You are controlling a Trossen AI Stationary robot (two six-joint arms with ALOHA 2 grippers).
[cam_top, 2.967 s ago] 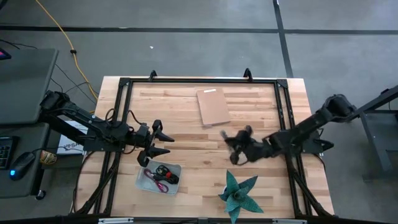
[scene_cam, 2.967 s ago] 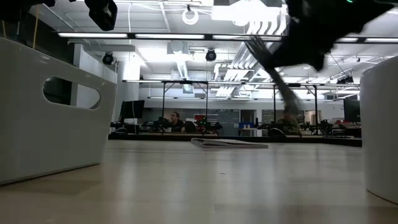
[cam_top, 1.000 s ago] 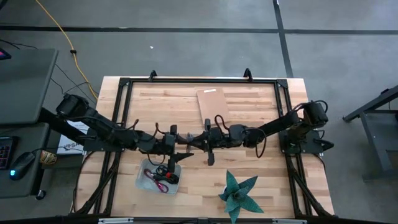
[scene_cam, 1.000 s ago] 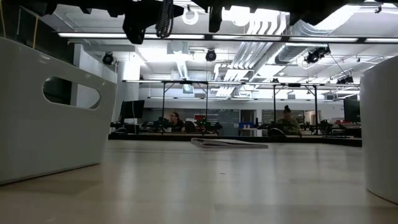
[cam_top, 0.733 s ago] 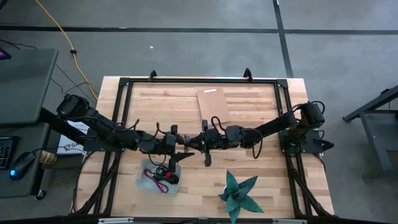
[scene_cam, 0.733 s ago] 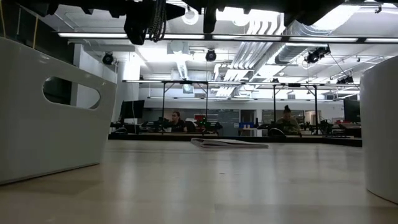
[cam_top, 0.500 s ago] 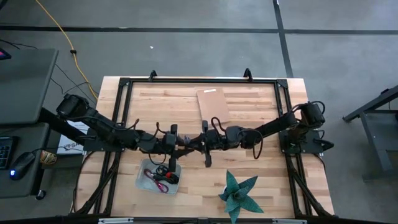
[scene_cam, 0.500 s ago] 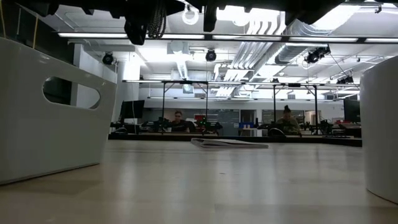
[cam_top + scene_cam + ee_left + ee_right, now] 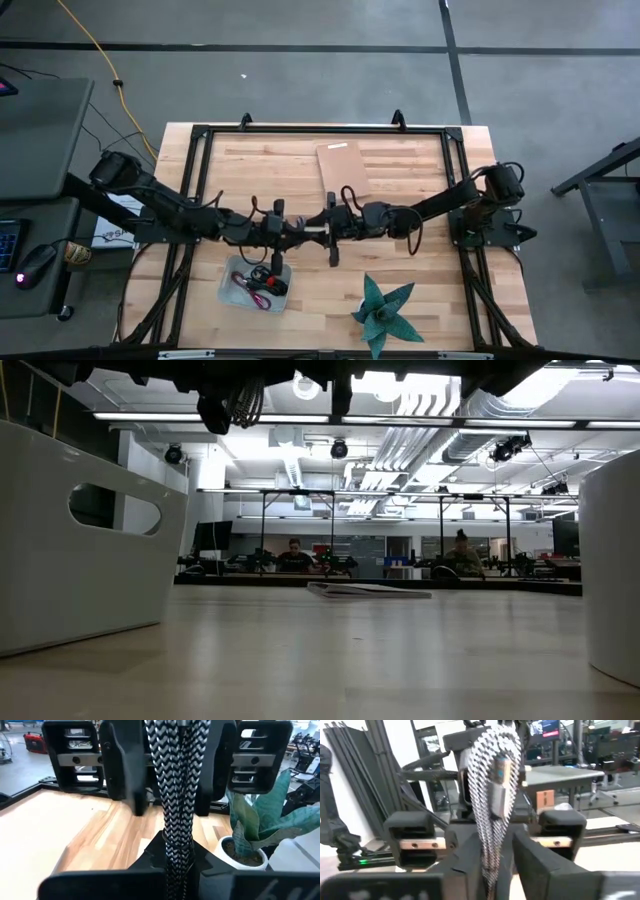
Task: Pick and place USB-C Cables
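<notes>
A grey braided USB-C cable (image 9: 175, 795), folded into a bundle with a silver plug (image 9: 500, 790), hangs in the air over the table's middle between my two grippers, which face each other tip to tip. My left gripper (image 9: 298, 229) is shut on it. My right gripper (image 9: 322, 227) is open, its fingers (image 9: 535, 855) standing on either side of the bundle. Red and black cables (image 9: 262, 283) lie in a white tray (image 9: 232, 290) near the front edge. My left gripper pinches the folded bundle (image 9: 173, 847) between its two fingers, several strands together. The fingers reach in level from the table's left. The bundle is held clear of the table and runs on toward my right gripper. Whether my right gripper's fingers touch the cable, I cannot tell.
A brown board (image 9: 343, 170) lies flat at the far middle of the table. A teal star-shaped plant (image 9: 385, 312) in a white pot (image 9: 615, 570) stands at the near right. The white tray's wall (image 9: 80, 540) fills the low view's left.
My left gripper has shut on the grey cable at the table's middle: its spread fingers have come together. Both arms have moved together, tip to tip, with the cable in the air between them.
</notes>
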